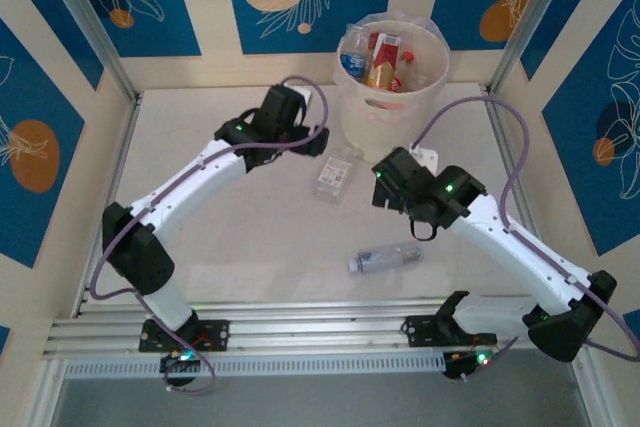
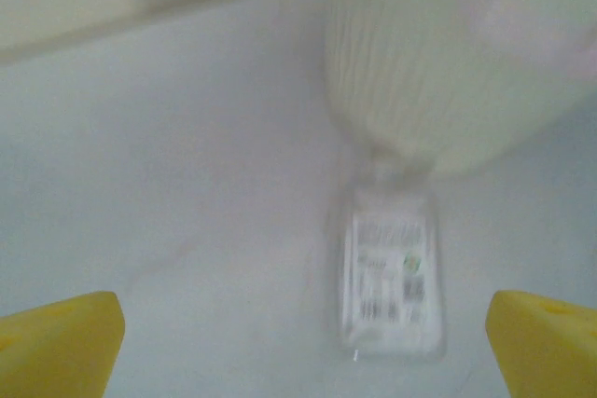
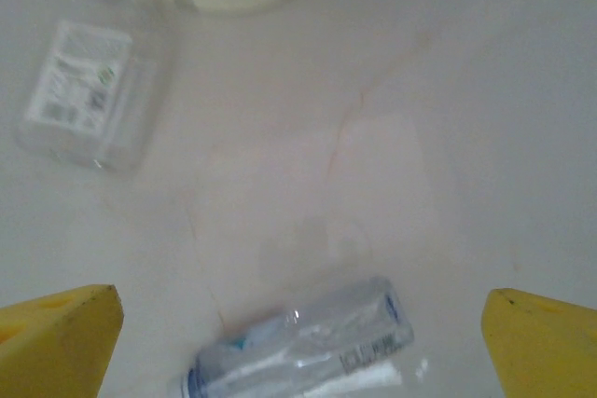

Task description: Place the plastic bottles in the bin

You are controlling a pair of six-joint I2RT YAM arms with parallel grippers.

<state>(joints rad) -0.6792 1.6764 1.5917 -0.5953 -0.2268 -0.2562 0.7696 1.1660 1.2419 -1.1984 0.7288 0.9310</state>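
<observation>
Cream bin (image 1: 372, 119) stands right of mid far edge of the table (image 1: 230, 247); from overhead, red- and blue-labelled bottles (image 1: 385, 57) are piled inside, count unclear. Left gripper (image 2: 303, 351) and right gripper (image 3: 300, 333) both gape wide, empty. Two bottles lie loose: a flat clear one (image 2: 390, 277) just before the bin, its white barcode label plain from the left wrist, and a crushed blue-labelled one (image 3: 322, 347) nearer the near edge.

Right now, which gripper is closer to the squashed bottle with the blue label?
Right. The right gripper hovers just beyond the squashed bottle, open. The left gripper is farther off, by the bin, past the square bottle.
</observation>
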